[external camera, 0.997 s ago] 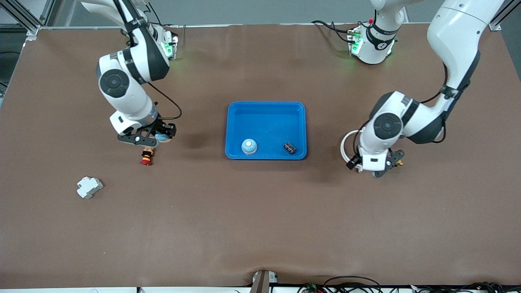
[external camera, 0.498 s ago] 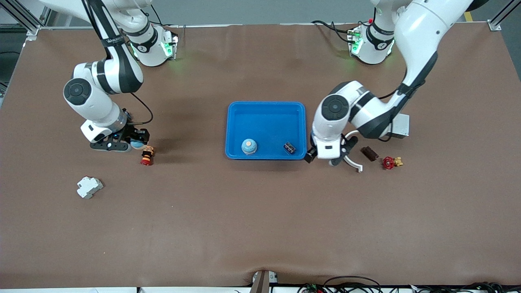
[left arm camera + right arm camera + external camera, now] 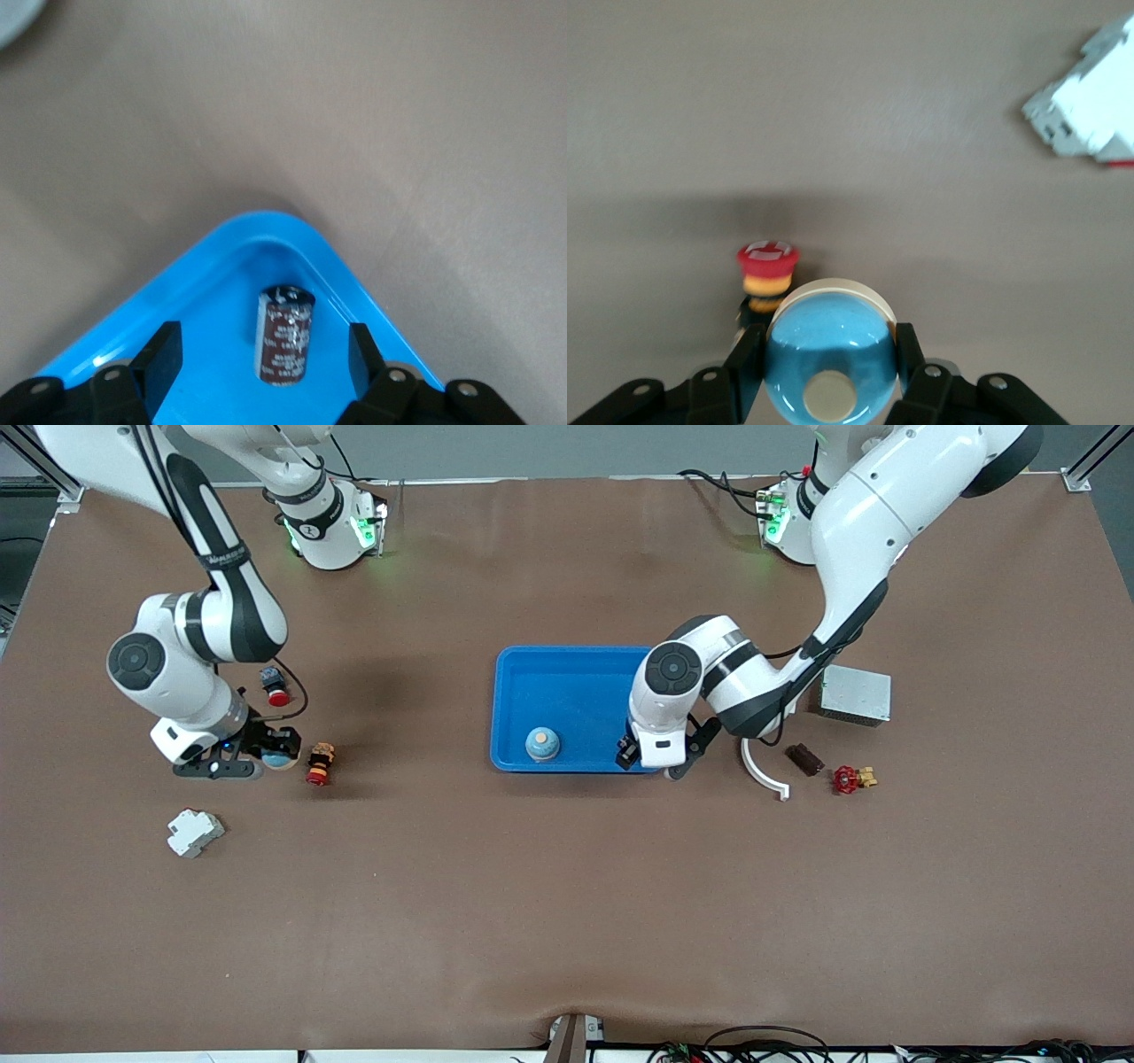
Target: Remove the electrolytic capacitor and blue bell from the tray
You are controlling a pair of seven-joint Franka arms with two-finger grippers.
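So, where this stands: nothing's fully wrapped up yet as far as I can see. My left pincer [image 3: 652,765] is down over the corner of the tray [image 3: 576,654] that's nearest the front camera at the left arm's end, and the electrolytic capacitor [image 3: 285,335] is lying right between the fingers. The jaws are wide, with a gap on each side, so I'm straddling it and not gripping it yet. It's in the tray, tucked close to the rim. The blue bell [image 3: 542,744] is also sitting in the tray, along the same near edge but toward the right arm's end, untouched. Meanwhile my right pincer [image 3: 276,755] is low over the bare table at the right arm's end, clamped on a second blue bell [image 3: 828,345], just beside a red-and-yellow push button [image 3: 319,764]. My guess is that bell just needs setting down. What's left is squeezing and lifting the capacitor out, then fetching the bell in the tray.
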